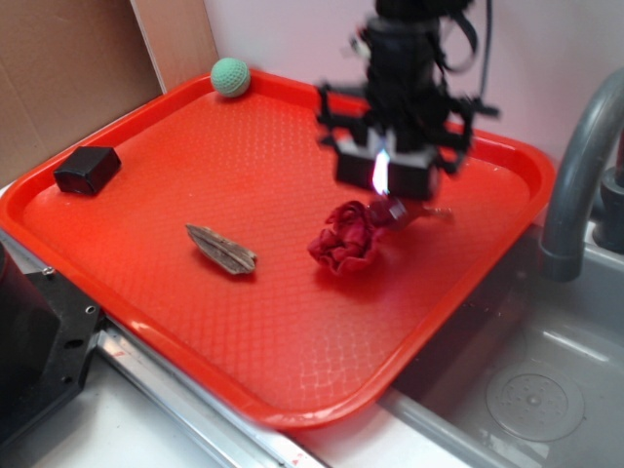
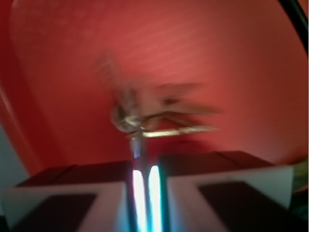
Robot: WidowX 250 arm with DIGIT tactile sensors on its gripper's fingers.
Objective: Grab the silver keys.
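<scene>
My gripper (image 1: 382, 180) hangs over the right part of the red tray (image 1: 292, 414). Its jaws are shut on one thin key of the silver keys (image 1: 398, 209), and the rest of the bunch dangles just below, beside the red wad of cloth (image 1: 346, 239). In the wrist view the gripper (image 2: 145, 166) pinches a narrow metal blade between the two pads. The silver keys (image 2: 145, 118) fan out from their ring beyond the tips, blurred, above the tray floor.
A flat brown-grey leaf-shaped piece (image 1: 222, 250) lies mid-tray. A black box (image 1: 88, 169) sits at the left edge and a green ball (image 1: 230, 76) at the far corner. A grey faucet (image 1: 575, 185) and sink (image 1: 546, 390) stand to the right.
</scene>
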